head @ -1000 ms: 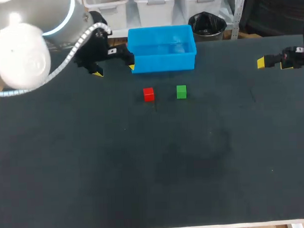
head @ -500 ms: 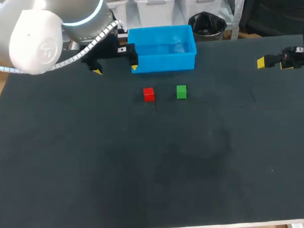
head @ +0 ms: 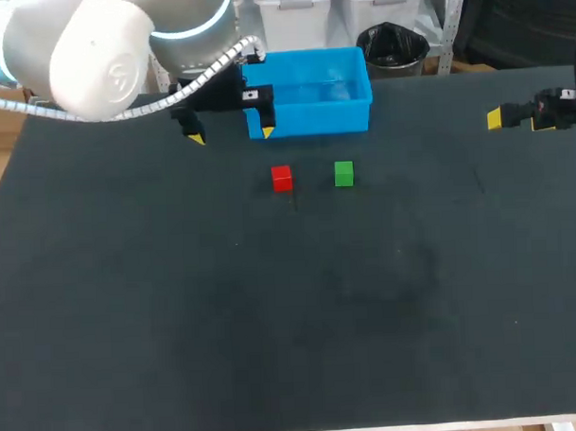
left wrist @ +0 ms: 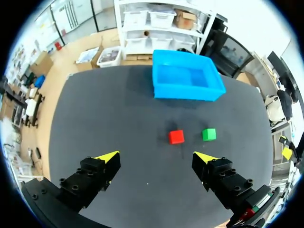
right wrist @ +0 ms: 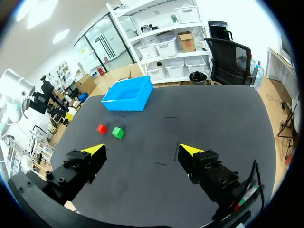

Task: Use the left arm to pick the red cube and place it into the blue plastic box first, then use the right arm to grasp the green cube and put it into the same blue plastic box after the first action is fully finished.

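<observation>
risk with left gripper [head: 231, 135], splayed wide and held nothing: could've bumped green cube [head: 343, 173] grabbing red cube [head: 282, 178], sat close by

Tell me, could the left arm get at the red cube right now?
Probably yes. The left gripper is open, and the red cube sits on the table ahead of it, apart from the green cube; nothing lies between.

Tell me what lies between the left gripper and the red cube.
Only bare table. In the left wrist view the red cube sits ahead of the open left gripper, with nothing between them.
</observation>
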Available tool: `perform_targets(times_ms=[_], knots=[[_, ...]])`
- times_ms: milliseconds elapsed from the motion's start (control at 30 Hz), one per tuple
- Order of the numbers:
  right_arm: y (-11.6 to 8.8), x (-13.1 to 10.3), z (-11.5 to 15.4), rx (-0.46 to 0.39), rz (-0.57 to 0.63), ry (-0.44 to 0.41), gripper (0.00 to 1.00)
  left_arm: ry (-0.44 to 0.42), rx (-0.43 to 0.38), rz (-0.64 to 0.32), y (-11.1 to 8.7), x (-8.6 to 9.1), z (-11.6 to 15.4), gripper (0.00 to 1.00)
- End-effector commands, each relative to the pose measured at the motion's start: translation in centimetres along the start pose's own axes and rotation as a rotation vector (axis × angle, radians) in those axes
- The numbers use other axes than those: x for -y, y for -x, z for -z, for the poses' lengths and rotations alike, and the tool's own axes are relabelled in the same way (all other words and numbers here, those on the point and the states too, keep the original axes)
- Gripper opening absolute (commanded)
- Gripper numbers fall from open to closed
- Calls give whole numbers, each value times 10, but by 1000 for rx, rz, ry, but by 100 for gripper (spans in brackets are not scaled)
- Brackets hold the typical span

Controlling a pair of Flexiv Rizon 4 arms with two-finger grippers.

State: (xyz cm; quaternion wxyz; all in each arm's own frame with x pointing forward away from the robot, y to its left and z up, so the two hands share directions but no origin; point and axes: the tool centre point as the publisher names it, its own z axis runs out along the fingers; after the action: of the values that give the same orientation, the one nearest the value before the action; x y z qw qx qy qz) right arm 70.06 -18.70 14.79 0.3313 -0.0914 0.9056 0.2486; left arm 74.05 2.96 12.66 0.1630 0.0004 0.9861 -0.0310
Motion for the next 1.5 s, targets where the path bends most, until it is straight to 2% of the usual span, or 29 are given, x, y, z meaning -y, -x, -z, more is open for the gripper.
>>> perform_targets(times_ms=[33,300,700,1467,1500], knots=[[0,-2,1,-1,-2,-7,100,35,-61,19,19,17,-15,100],[0,-2,1,-1,-2,-7,100,28,-88,47,23,34,-33,100],[0,-2,1,-1,-2,-7,100,46,-121,87,21,35,-68,100],[0,-2,1,-1,-2,-7,100,49,-123,87,22,37,-68,100],[0,-2,1,-1,-2,-7,100,86,-97,74,19,37,-75,100]])
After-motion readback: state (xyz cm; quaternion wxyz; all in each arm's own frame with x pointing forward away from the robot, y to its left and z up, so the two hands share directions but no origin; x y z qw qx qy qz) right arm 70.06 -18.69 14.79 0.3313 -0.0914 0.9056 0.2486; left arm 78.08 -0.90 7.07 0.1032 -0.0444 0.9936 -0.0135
